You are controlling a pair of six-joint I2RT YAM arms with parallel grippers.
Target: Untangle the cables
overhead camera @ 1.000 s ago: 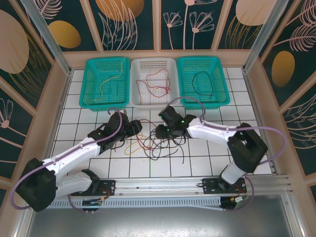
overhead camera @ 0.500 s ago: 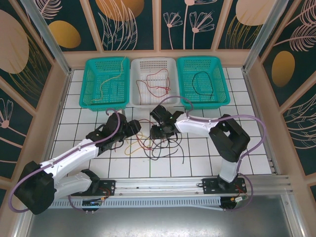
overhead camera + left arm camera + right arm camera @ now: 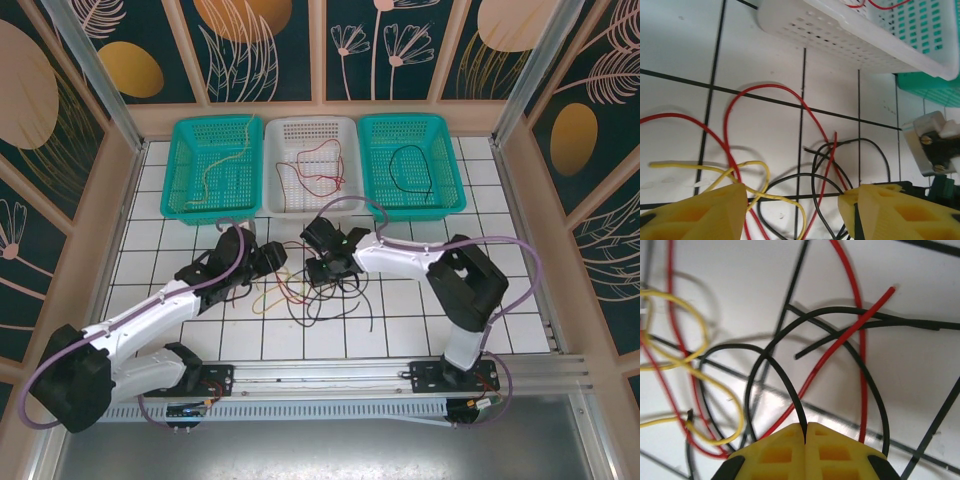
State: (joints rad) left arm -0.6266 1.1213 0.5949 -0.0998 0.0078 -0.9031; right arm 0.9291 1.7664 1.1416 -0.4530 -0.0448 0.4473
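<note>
Cables (image 3: 305,290) in red, yellow and black lie crossed over one another at the middle of the tabletop (image 3: 200,330). Three sorted strands already rest along the 12 o'clock edge. A yellow one is in a teal basket (image 3: 176,170), a red one in the white basket (image 3: 310,125), and a black one in a second teal basket (image 3: 452,165).

The right claw (image 3: 806,426) sits at about 1 o'clock of the tangle, its fingers pressed together on a black cable (image 3: 799,407) that runs straight into the seam between them. This looks like a grip meant to draw that strand free of the red and yellow loops.

The left claw (image 3: 791,196) waits at about 10 o'clock of the tangle, well above it. Its fingers are spread with nothing between them, probably ready to pin a neighbouring strand while the other claw pulls.

Past the seam, the pinched cable's run is hidden by the fingers. Which black end belongs to it is hard to tell, since two black arcs overlap in the right wrist view. In the overhead view the right arm covers the tangle's 12 o'clock part, and the over-under order of the crossings is too fine to read.
</note>
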